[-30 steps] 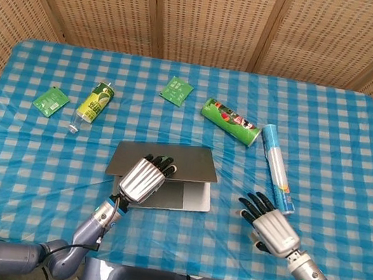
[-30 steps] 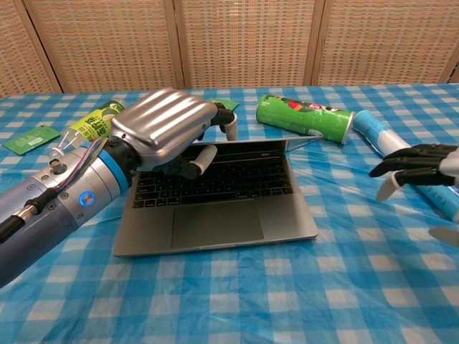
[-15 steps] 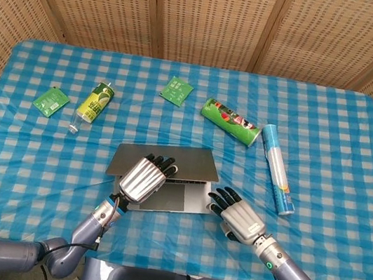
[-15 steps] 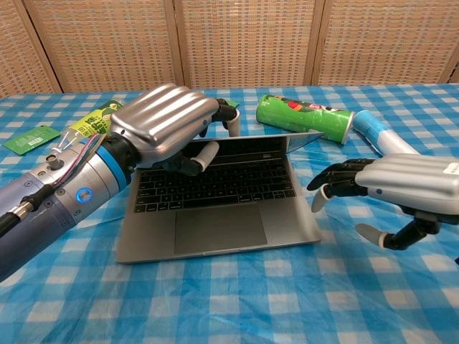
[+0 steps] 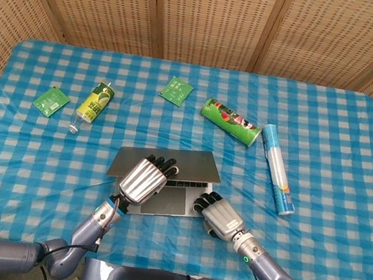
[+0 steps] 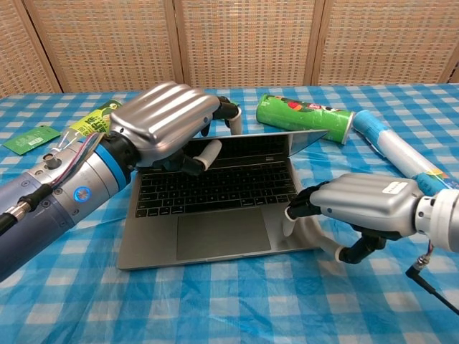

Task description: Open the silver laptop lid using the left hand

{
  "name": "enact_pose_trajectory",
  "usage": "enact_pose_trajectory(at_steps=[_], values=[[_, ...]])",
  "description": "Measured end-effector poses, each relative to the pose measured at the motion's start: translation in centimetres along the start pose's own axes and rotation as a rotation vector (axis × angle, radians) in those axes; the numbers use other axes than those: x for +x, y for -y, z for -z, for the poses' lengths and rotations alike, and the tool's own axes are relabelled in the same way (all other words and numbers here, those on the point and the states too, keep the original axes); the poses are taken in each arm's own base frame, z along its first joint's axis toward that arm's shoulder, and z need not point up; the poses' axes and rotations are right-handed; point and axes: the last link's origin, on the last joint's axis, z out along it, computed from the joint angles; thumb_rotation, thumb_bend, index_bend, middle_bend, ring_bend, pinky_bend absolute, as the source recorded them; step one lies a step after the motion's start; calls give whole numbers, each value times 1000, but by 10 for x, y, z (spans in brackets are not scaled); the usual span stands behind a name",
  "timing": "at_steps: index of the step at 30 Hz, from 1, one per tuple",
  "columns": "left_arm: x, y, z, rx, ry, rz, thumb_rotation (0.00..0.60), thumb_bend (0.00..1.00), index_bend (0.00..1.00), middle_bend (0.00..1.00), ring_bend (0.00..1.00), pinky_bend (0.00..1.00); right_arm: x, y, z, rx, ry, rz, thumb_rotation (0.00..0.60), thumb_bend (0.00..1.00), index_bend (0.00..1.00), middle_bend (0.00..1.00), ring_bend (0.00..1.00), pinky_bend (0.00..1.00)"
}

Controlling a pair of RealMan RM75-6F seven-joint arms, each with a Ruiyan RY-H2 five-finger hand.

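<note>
1. We judge the step in hand to be raising the lid of the silver laptop (image 6: 215, 208), which lies at about 6 o'clock on the blue-and-white checked worktop (image 5: 331, 120), its lid only partly lifted and tilted low over the keyboard.
2. To do it well, we would keep the left hand (image 5: 142, 179) pushing the lid's front edge up and back toward 12 o'clock in a smooth arc, so the fingertips (image 6: 228, 111) do not slip off the thin edge.
3. We would let the base stay flat; the right hand (image 6: 366, 208) seems placed to steady it.
4. The left hand sits palm-down over the keyboard, fingers curled, holding the lid's edge.
5. The right hand lies at the laptop's 4 o'clock corner, its fingers bent and resting on the base's edge, gripping nothing that we can make out.
</note>
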Motion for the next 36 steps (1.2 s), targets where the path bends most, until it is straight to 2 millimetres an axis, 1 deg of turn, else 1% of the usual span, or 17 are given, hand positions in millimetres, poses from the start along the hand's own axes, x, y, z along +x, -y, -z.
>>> enact_pose_trajectory(at_steps=[4, 10, 14, 17, 22, 26, 27, 29, 30, 31, 33, 36], values=[[1, 2, 0, 0, 1, 12, 600, 611, 467, 318, 415, 539, -4, 3, -4, -18, 19, -2, 600, 786, 312, 303, 184, 221], [1, 4, -2, 2, 0, 24, 600, 610, 465, 318, 415, 538, -12, 5, -5, -24, 51, 8, 600, 783, 318, 305, 188, 225], [7, 7, -4, 9, -19, 22, 600, 606, 451, 313, 415, 528, -13, 6, -4, -19, 59, 13, 600, 781, 322, 311, 193, 227], [13, 13, -8, 25, -34, 16, 600, 593, 420, 289, 401, 508, -14, 7, -4, -15, 62, 24, 600, 778, 324, 313, 195, 228], [24, 29, -17, 70, -54, 6, 600, 578, 284, 168, 267, 407, -15, 8, -4, -10, 66, 41, 600, 775, 325, 313, 195, 229], [31, 44, -24, 115, -69, 1, 600, 577, 240, 134, 249, 396, -15, 9, -4, -6, 69, 54, 600, 776, 332, 316, 199, 233], [33, 48, -25, 130, -72, 3, 600, 577, 217, 114, 235, 386, -15, 10, -4, -4, 70, 57, 600, 776, 332, 317, 199, 233], [37, 61, -29, 166, -71, 9, 600, 577, 132, 49, 177, 351, -16, 11, -4, -2, 72, 61, 600, 775, 333, 319, 199, 234], [38, 68, -30, 185, -67, 15, 600, 577, 70, 17, 133, 321, -16, 11, -4, -2, 73, 62, 600, 776, 334, 320, 200, 234], [39, 73, -31, 199, -64, 20, 600, 576, 30, 2, 98, 298, -16, 11, -4, -2, 74, 64, 600, 775, 334, 321, 200, 234], [41, 83, -33, 227, -53, 31, 600, 576, 0, 0, 53, 268, -17, 12, -4, -2, 77, 70, 600, 775, 334, 322, 200, 235], [42, 94, -35, 258, -37, 46, 600, 576, 0, 0, 34, 256, -18, 12, -5, -5, 81, 75, 600, 774, 334, 322, 200, 235]])
